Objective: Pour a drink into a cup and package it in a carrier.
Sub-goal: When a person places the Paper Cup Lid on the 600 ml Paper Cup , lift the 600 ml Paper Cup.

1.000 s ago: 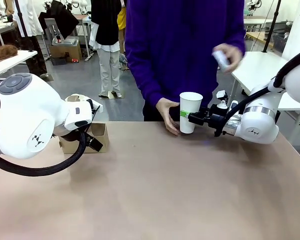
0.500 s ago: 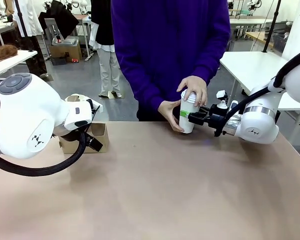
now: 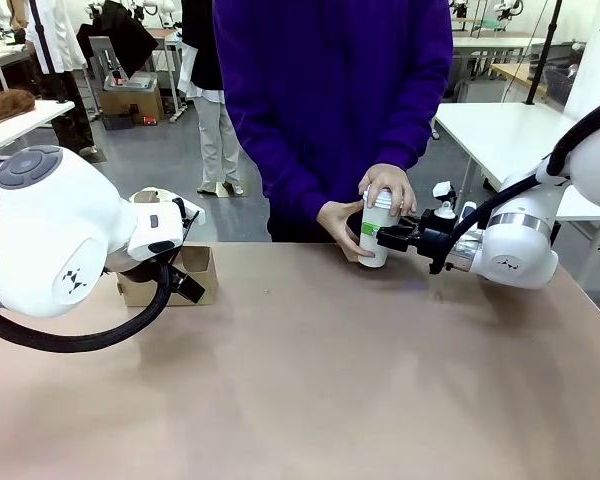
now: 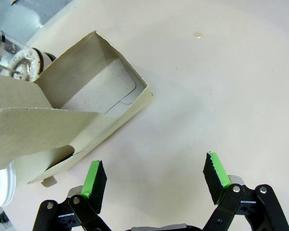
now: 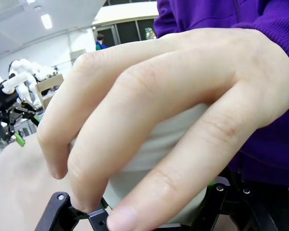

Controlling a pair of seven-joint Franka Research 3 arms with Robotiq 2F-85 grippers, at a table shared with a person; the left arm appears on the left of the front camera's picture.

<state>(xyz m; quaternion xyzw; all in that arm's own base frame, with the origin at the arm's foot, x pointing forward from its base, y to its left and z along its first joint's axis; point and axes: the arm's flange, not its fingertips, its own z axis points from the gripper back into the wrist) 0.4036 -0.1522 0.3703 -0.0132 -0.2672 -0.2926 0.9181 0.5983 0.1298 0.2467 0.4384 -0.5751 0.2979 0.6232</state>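
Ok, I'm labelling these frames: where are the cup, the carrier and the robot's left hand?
cup [image 3: 374, 252], front view, its lower side wall.
carrier [image 3: 205, 262], front view, its cardboard side wall.
left hand [image 4: 154, 168], left wrist view, midway between its open fingertips.

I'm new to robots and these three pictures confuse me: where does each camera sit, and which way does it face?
Front: fixed between the arms, facing across the table at the person; left arm, right arm and right tool, shut on the cup, show.
Left wrist: on the left arm, looking down at the carrier; its open left tool shows.
Right wrist: on the right arm, facing the cup under the person's hand.
Shared: front and right wrist both show cup and hand.
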